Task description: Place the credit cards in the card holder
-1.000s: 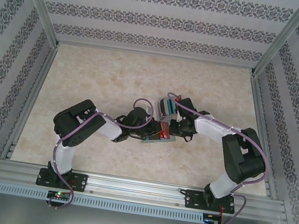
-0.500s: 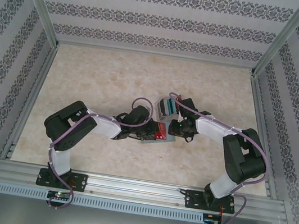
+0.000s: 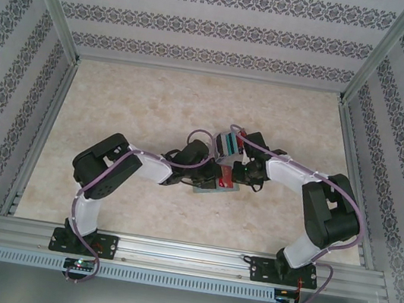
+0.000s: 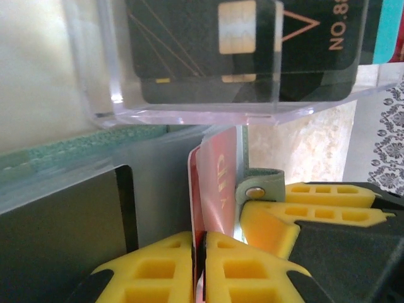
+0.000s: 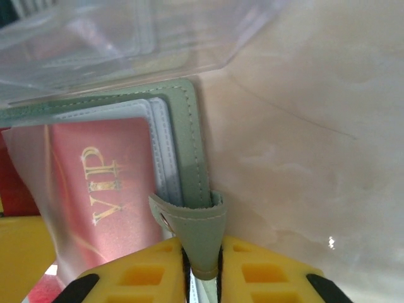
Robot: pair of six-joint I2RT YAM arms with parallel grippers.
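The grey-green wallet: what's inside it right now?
A red card marked VIP shows through a frosted pocket of the card holder. The right tool, clamped on the strap, covers its lower end; any cards beneath it cannot be seen.

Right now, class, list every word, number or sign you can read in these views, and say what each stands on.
"VIP", gold letters, on the red card in the card holder.
"NO.8", then cut off by the picture's edge, on the dark card in the clear tray.
Top view: nothing large enough to read.
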